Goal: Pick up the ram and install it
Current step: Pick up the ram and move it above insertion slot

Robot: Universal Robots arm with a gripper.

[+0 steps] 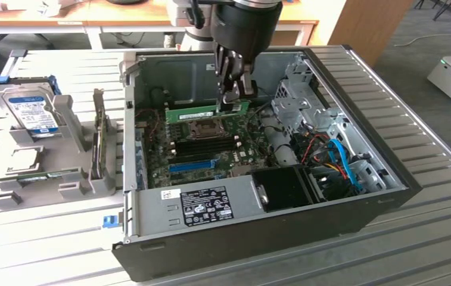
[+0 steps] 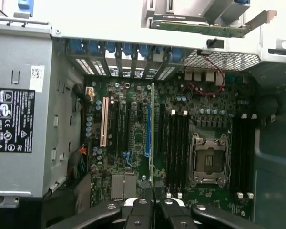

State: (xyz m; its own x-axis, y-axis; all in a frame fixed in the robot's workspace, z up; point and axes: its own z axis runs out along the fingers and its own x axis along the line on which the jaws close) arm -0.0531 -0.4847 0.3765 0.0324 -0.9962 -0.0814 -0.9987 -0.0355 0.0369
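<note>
1 open computer case (image 1: 344,217) on the table (image 1: 436,238), inside the case 1 motherboard (image 1: 245,156), 1 CPU socket (image 1: 207,127), 1 blue slot (image 1: 191,165), 1 white slot (image 2: 104,121), 1 labelled power supply (image 1: 201,205), 1 ram (image 1: 193,113), 1 gripper (image 1: 237,102), off the case to the exterior view's left 1 hard drive (image 1: 30,110), 1 card on edge (image 1: 98,140)

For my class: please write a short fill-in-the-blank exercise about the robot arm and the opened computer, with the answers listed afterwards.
The ram held by the gripper is coloured ___. The gripper's jaws are ___ on the ram. The hard drive stands ___ the computer case, towards the exterior view's left.
Missing words: green; shut; outside.
</note>
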